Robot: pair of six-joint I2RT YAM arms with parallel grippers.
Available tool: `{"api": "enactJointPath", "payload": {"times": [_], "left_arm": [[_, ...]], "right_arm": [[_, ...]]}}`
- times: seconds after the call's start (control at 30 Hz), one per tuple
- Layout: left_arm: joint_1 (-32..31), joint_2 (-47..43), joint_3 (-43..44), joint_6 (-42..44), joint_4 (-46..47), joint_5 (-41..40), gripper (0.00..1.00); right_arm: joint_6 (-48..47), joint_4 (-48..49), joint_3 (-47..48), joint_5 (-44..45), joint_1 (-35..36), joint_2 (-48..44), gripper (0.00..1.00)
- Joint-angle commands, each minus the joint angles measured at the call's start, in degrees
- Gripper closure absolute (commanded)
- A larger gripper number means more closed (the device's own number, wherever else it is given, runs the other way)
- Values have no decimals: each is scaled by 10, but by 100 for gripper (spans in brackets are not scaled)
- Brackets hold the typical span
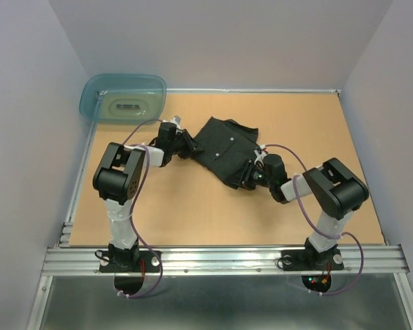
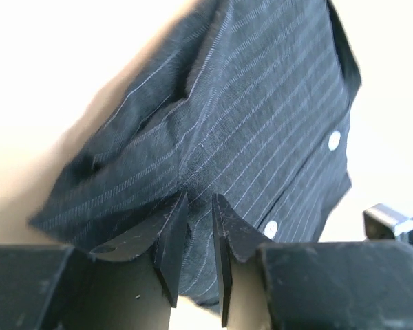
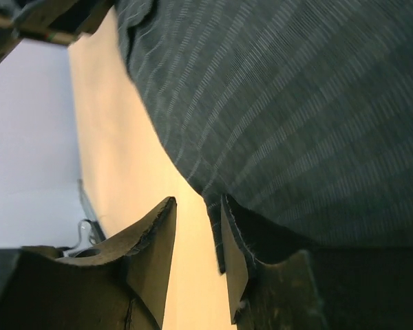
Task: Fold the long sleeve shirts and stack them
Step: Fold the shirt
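The dark pinstriped button-up shirt [image 1: 224, 148] lies folded on the worktop [image 1: 193, 213], a little beyond its middle. The left end effector [image 2: 199, 199] is part open at a fold at the shirt's left edge, and creases run into its tips. The right end effector [image 3: 197, 203] has the near right hem against one finger, yet bare worktop shows through the gap, so I cannot tell whether it grips.

As I judge it, that grip needs confirming first. Then both should draw apart, kept low, to straighten the folded cloth. Open room lies toward the near side and the right. The teal plastic tub [image 1: 89, 96] sits in the far-left corner, so pull away from it and keep cloth inside the worktop's edges.
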Motion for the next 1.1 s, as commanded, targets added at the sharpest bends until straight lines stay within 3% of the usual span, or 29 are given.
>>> {"api": "enactJointPath", "payload": {"times": [0.0,0.2,0.33,0.47,0.57,0.7,0.87,1.07], "left_arm": [[13,-92,-126,-36,-38,-59,67],[-10,-273,-288,-39,-13,-50,67],[-40,-375,-327,-39,-28,-58,66],[-40,-459,-344,-40,-31,-99,66],[-38,-453,-335,-31,-37,-124,66],[-30,-390,-324,-32,-30,-128,69],[-2,-314,-343,-51,-8,-123,73],[36,-337,-415,-74,6,-113,74]], "right_arm": [[-73,-175,-11,17,-7,-91,61],[-166,-336,32,56,-17,-210,61],[-142,-332,87,-12,-11,-233,61],[-84,-240,129,-69,28,-203,61],[-47,-145,168,-89,63,-115,61],[-25,-82,220,-97,74,-8,61],[-15,-31,214,-79,71,94,61],[-31,-22,145,-70,50,94,61]]}}
